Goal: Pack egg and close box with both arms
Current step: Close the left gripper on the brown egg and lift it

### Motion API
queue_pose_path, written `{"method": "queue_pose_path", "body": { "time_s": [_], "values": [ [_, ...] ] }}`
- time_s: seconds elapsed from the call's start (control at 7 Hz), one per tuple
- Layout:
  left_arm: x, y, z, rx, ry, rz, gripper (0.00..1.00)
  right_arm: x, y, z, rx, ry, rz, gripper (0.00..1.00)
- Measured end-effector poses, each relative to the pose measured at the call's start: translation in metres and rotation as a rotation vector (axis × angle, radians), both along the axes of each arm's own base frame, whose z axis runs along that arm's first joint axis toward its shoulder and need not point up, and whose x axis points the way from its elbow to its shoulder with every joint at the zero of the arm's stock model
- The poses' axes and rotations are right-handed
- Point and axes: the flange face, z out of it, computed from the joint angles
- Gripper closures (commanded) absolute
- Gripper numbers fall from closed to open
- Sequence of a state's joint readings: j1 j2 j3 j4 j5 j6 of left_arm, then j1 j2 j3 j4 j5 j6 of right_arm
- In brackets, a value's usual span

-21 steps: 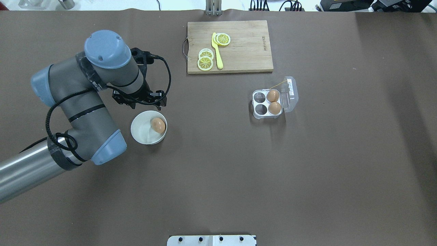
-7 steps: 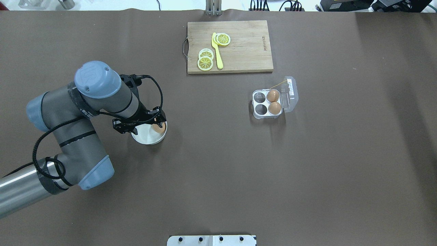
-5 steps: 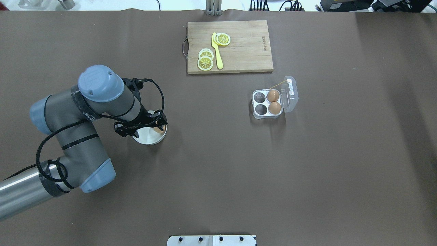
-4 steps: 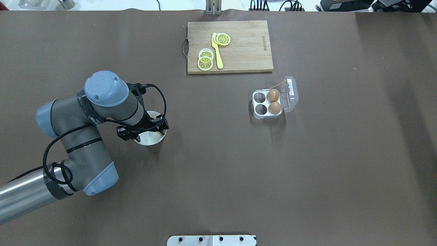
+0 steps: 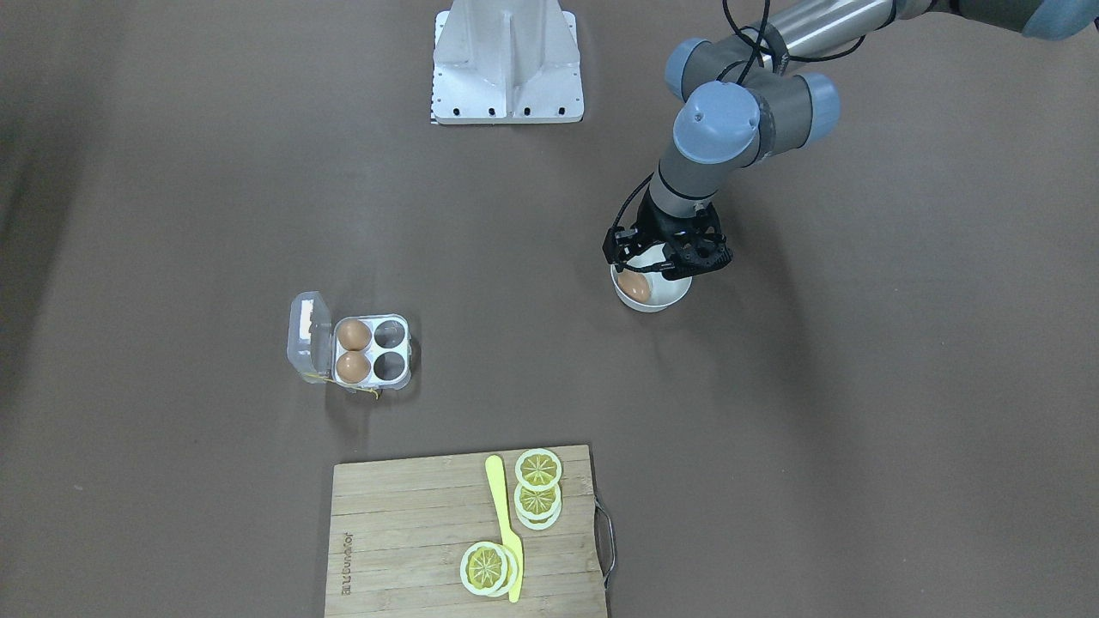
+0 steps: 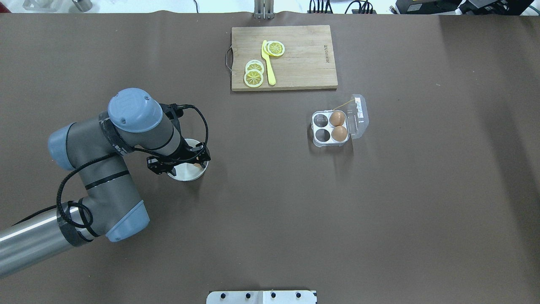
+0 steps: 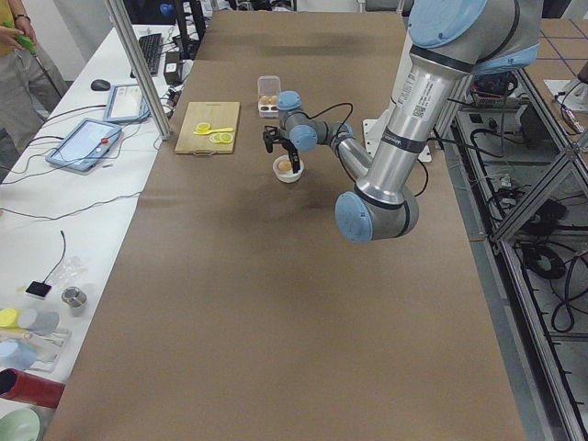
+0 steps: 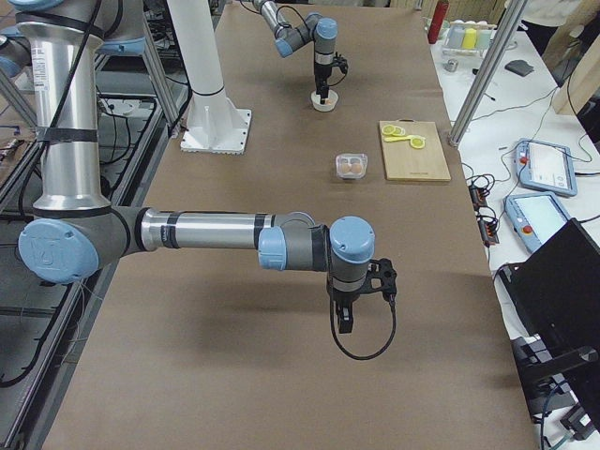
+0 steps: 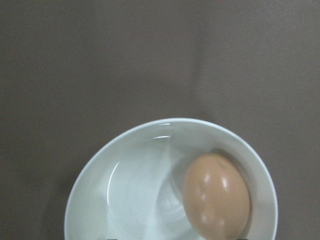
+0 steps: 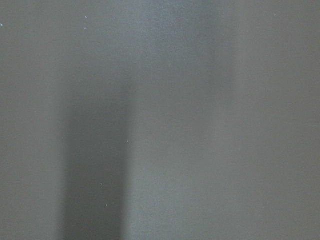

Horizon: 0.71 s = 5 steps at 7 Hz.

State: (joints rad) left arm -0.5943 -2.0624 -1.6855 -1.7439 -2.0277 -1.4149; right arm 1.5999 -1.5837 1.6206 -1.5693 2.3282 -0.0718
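A tan-brown egg (image 9: 216, 196) lies in a round white bowl (image 9: 165, 127), on its right side in the left wrist view. My left gripper (image 6: 185, 158) hangs just over the bowl (image 5: 652, 300), open, with the egg (image 5: 634, 287) below it and untouched. The clear egg carton (image 6: 331, 127) stands open to the right, lid (image 6: 358, 115) folded back. Two eggs (image 6: 336, 118) (image 6: 339, 133) fill the cups beside the lid; the other two cups are empty. My right gripper (image 8: 345, 319) shows only in the exterior right view, far from both; I cannot tell if it is open or shut.
A wooden cutting board (image 6: 303, 59) with lemon slices (image 6: 254, 72) and a yellow knife (image 6: 268, 63) lies behind the carton. The white base plate (image 6: 261, 297) is at the near table edge. Brown table lies between the bowl and the carton (image 5: 371, 352).
My left gripper has moved from behind the bowl to right over it and come lower, so it hides the egg in the overhead view. The carton and its eggs have not moved.
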Motion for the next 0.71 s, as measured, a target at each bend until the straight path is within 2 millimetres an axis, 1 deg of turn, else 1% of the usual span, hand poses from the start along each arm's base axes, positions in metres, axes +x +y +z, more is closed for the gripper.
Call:
{"method": "queue_pose_path", "body": {
  "time_s": [0.29,0.71],
  "values": [
    [-0.007,-0.005,-0.003,0.005,0.005,-0.007,0.16,0.000,0.000,0.000,0.000,0.001,0.001,0.00],
    [-0.011,-0.014,0.000,0.021,-0.004,-0.005,0.16,0.001,0.000,-0.001,0.002,0.001,0.002,0.01]
  ]
}}
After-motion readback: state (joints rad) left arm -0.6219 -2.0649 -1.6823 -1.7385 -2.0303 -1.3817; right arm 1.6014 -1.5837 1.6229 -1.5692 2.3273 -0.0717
